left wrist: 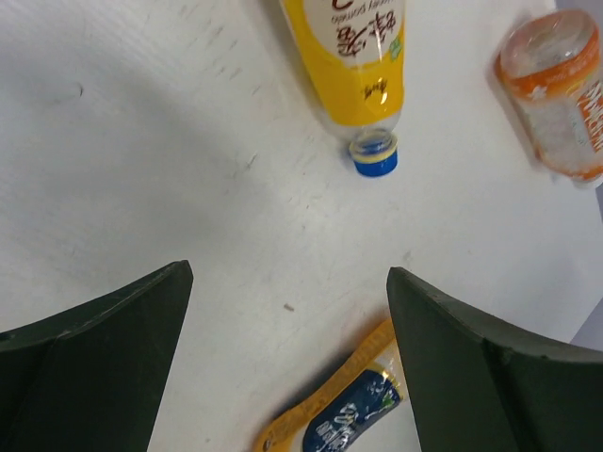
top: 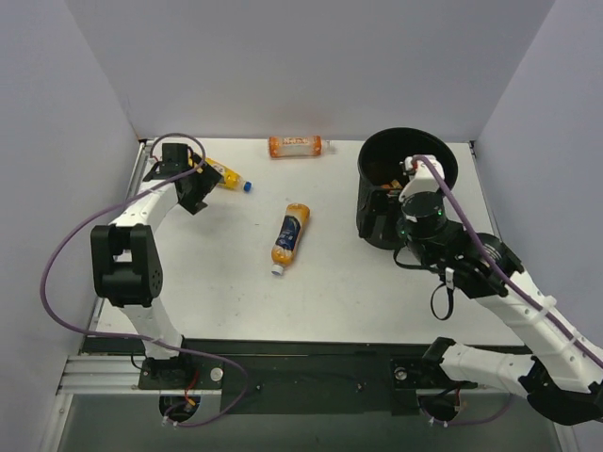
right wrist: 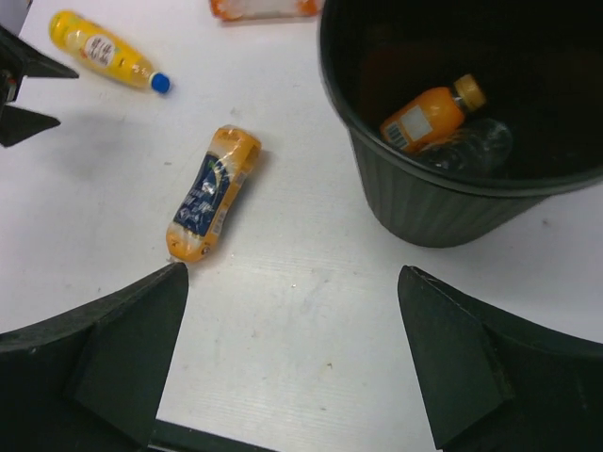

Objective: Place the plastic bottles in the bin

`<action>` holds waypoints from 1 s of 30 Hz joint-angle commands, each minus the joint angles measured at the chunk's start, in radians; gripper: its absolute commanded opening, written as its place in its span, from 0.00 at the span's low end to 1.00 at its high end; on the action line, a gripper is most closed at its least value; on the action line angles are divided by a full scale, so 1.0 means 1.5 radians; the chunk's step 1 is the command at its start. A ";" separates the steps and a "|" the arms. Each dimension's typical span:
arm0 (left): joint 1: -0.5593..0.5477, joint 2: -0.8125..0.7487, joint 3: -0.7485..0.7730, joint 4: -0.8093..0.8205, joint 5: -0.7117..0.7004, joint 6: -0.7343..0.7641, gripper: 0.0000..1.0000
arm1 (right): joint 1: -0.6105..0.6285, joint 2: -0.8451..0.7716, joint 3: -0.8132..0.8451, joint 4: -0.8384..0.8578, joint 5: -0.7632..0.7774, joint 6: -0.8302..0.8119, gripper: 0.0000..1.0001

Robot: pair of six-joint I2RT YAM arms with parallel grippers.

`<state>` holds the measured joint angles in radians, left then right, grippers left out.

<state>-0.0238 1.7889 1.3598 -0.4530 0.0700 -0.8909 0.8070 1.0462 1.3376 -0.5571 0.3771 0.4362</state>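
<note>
A yellow bottle with a blue cap [top: 226, 176] lies at the back left; it also shows in the left wrist view [left wrist: 363, 56]. My left gripper [top: 198, 193] is open and empty just left of it, its fingertips [left wrist: 170, 282] over bare table. An orange bottle [top: 297, 146] lies by the back wall [left wrist: 561, 89]. A dark-blue-labelled bottle [top: 290, 235] lies mid-table [right wrist: 212, 193]. The black bin [top: 405, 179] stands at the right and holds an orange bottle [right wrist: 429, 113] and a clear bottle [right wrist: 476, 146]. My right gripper [top: 407, 226] is open and empty at the bin's near side [right wrist: 292, 273].
White walls close the table on the left, back and right. A purple cable loops from each arm. A black rail runs along the near edge [top: 311, 363]. Bare white tabletop [top: 320, 301] lies between the mid-table bottle and the rail.
</note>
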 commanded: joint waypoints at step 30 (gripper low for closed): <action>0.001 0.351 0.409 -0.054 -0.141 -0.103 0.97 | 0.013 -0.117 -0.018 -0.149 0.238 0.125 0.90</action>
<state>-0.0204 2.2940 1.9228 -0.5312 -0.0898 -1.0378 0.8196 0.8776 1.3277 -0.7738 0.7151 0.6052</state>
